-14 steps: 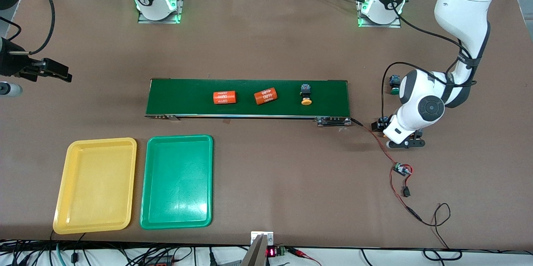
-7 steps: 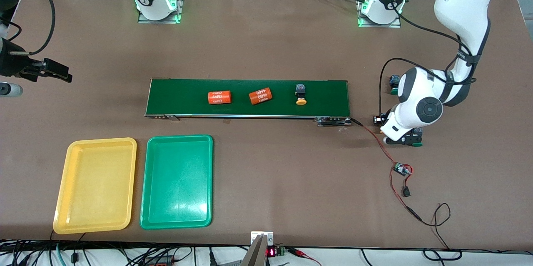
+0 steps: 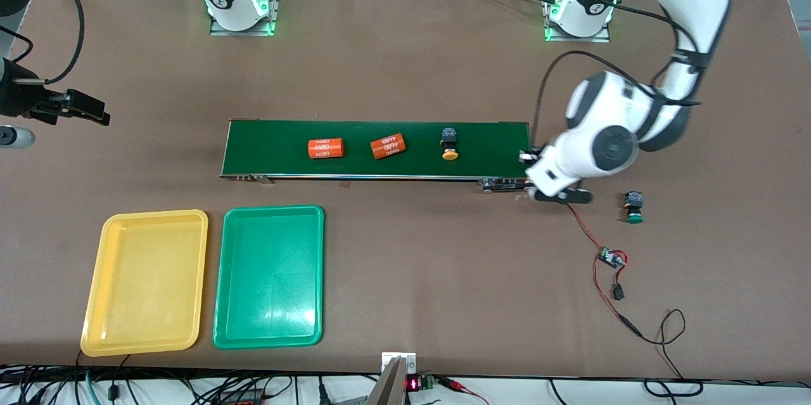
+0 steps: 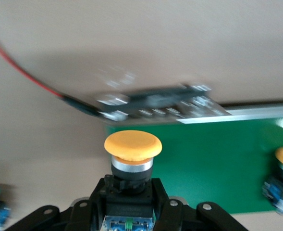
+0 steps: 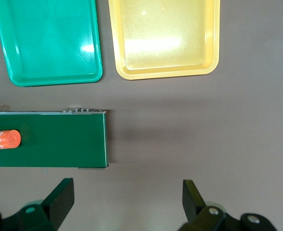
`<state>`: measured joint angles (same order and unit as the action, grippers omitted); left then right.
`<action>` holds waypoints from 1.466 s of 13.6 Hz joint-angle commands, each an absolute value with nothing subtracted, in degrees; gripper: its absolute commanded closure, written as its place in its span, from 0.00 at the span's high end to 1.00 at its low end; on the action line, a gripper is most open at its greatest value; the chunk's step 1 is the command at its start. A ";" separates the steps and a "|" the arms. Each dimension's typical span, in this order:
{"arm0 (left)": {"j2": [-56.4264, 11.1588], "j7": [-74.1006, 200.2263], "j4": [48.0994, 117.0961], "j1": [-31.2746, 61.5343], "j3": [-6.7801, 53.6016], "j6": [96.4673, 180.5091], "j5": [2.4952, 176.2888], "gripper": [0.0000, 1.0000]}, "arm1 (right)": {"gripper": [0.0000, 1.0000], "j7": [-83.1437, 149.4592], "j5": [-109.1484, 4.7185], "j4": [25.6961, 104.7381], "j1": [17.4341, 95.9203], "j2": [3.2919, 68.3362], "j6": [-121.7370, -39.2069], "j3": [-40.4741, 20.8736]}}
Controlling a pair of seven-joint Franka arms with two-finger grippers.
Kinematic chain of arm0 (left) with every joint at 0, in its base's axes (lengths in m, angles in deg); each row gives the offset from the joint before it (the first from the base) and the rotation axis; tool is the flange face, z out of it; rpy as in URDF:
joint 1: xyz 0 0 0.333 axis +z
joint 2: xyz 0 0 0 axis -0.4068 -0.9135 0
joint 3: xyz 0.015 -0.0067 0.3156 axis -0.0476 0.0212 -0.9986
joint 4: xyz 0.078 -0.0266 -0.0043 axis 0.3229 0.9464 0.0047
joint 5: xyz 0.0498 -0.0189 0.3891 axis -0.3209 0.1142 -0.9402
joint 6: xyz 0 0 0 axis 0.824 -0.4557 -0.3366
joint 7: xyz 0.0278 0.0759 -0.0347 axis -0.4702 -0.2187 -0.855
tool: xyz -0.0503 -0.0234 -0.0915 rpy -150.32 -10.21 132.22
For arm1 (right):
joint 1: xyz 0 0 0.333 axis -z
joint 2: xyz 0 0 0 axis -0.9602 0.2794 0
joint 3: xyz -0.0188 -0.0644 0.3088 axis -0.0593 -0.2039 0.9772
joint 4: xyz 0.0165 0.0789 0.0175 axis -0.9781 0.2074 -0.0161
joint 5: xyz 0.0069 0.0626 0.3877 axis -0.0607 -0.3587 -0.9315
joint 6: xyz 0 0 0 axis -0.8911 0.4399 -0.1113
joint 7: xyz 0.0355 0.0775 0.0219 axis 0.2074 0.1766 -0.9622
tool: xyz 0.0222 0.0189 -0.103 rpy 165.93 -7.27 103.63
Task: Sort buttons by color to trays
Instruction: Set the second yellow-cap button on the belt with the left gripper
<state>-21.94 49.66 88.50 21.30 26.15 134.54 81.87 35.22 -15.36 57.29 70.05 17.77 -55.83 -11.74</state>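
Note:
My left gripper (image 3: 560, 195) is shut on a yellow-orange button (image 4: 132, 145), gripping its black body with the cap pointing outward, over the table edge of the belt at the left arm's end. A second yellow-orange button (image 3: 450, 144) rides on the dark green belt (image 3: 494, 145). A green button (image 3: 633, 207) stands on the table beside the left gripper. The yellow tray (image 3: 146, 281) and green tray (image 3: 269, 275) lie side by side, both bare. My right gripper (image 5: 127, 202) hangs open over the table past the belt's other end, and that arm waits.
Two orange numbered cylinders (image 3: 325, 148) (image 3: 388, 146) lie on the belt. A small circuit board (image 3: 611, 258) with red and black wires trails across the table near the left gripper.
The left gripper closed on a yellow-orange button, rose and swung toward the belt's end, uncovering the green button. The things on the belt drifted toward the right arm's end.

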 commanded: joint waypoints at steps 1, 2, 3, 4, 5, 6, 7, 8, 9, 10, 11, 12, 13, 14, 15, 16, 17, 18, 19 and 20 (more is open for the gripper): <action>-22.68 46.32 90.01 20.40 28.63 136.62 82.95 0.30 | 1.00 35.29 -15.19 56.81 70.17 17.97 -55.91 -11.65; -22.68 45.79 91.76 19.79 28.81 139.07 82.95 0.32 | 1.00 35.38 -15.19 56.81 70.08 17.89 -55.91 -11.65; -22.76 44.91 93.70 19.61 28.90 141.62 82.95 0.35 | 1.00 35.38 -15.28 56.81 70.35 17.97 -55.91 -11.65; -22.85 44.64 95.54 19.52 28.90 143.74 82.95 0.36 | 1.00 35.38 -15.28 56.81 70.43 17.89 -55.82 -11.73; -22.68 44.55 96.34 19.52 28.99 144.54 83.04 0.51 | 1.00 35.38 -15.28 56.81 70.44 17.80 -55.82 -11.73; -22.33 44.55 96.44 19.61 28.99 144.46 83.04 1.00 | 1.00 35.38 -15.28 56.81 70.44 17.80 -55.82 -11.73; -21.72 44.73 96.18 19.70 28.99 144.37 83.04 1.00 | 1.00 35.46 -15.19 56.72 70.17 17.71 -55.73 -11.73; -20.67 44.73 95.83 19.70 28.99 144.37 83.12 1.00 | 1.00 35.47 -15.19 56.37 70.17 17.36 -55.56 -11.73; -19.52 44.82 95.74 19.96 28.90 144.37 83.21 1.00 | 1.00 35.12 -15.28 54.89 70.26 17.36 -55.29 -11.73; -18.03 44.82 95.74 20.22 28.90 144.28 83.21 1.00 | 1.00 34.77 -15.28 54.18 70.43 17.45 -54.94 -11.82; -16.45 44.82 95.65 20.57 28.82 144.11 83.21 1.00 | 1.00 34.76 -15.28 54.09 70.44 17.36 -54.85 -11.91; -15.04 44.82 95.39 21.36 28.82 143.15 83.30 1.00 | 1.00 34.76 -15.28 54.09 70.26 17.36 -54.85 -11.82; -14.07 44.90 94.86 22.06 28.47 141.14 83.30 1.00 | 1.00 34.67 -15.28 54.09 70.09 17.36 -54.85 -11.73; -13.37 45.60 94.77 22.85 27.68 139.64 82.87 1.00 | 1.00 34.59 -15.19 54.09 70.00 17.36 -54.85 -11.65; -13.19 46.39 94.94 23.38 25.76 139.02 82.34 1.00 | 1.00 34.67 -15.19 54.09 69.91 17.27 -54.85 -11.56; -13.45 48.14 95.73 23.39 23.30 138.58 82.33 1.00 | 1.00 34.59 -15.19 54.00 69.91 17.27 -54.85 -11.56; -14.23 50.94 95.91 23.39 19.36 138.57 82.25 1.00 | 1.00 34.50 -15.19 53.91 69.91 17.27 -54.94 -11.56; -15.11 56.36 95.83 23.39 15.76 138.66 82.33 1.00 | 1.00 34.50 -15.19 53.82 69.91 17.27 -54.94 -11.56; -15.38 61.46 95.74 23.48 12.94 139.01 82.33 1.00 | 1.00 34.50 -15.19 53.73 69.91 17.27 -54.94 -11.56; -15.99 64.56 95.39 23.48 10.47 139.10 82.33 1.00 | 1.00 34.41 -15.19 53.82 69.91 17.27 -54.85 -11.56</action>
